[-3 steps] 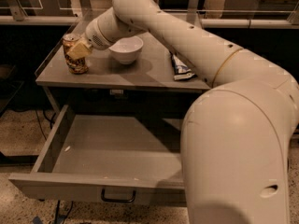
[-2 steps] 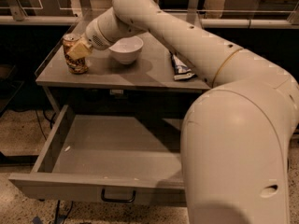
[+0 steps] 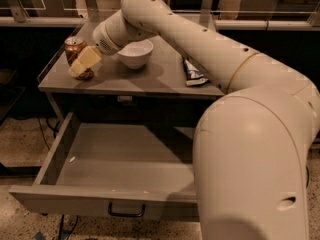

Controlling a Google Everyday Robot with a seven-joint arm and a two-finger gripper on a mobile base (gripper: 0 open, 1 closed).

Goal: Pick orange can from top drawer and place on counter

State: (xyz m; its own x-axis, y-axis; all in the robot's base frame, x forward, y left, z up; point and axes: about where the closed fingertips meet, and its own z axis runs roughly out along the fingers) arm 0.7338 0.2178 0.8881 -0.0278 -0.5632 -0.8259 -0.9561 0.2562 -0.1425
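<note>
The orange can (image 3: 75,47) stands upright on the counter (image 3: 150,80) near its left edge. My gripper (image 3: 81,64) is right at the can, over its lower front and right side, and covers part of it. The arm reaches in from the right across the counter. Below, the top drawer (image 3: 75,204) is pulled fully out. Its inside is bare apart from a few small specks, and its black handle (image 3: 126,211) is on the front.
A white bowl (image 3: 135,53) stands on the counter just right of the can, behind my wrist. A dark snack packet (image 3: 193,74) lies further right. My large pale arm body (image 3: 255,169) fills the right foreground and hides the drawer's right part.
</note>
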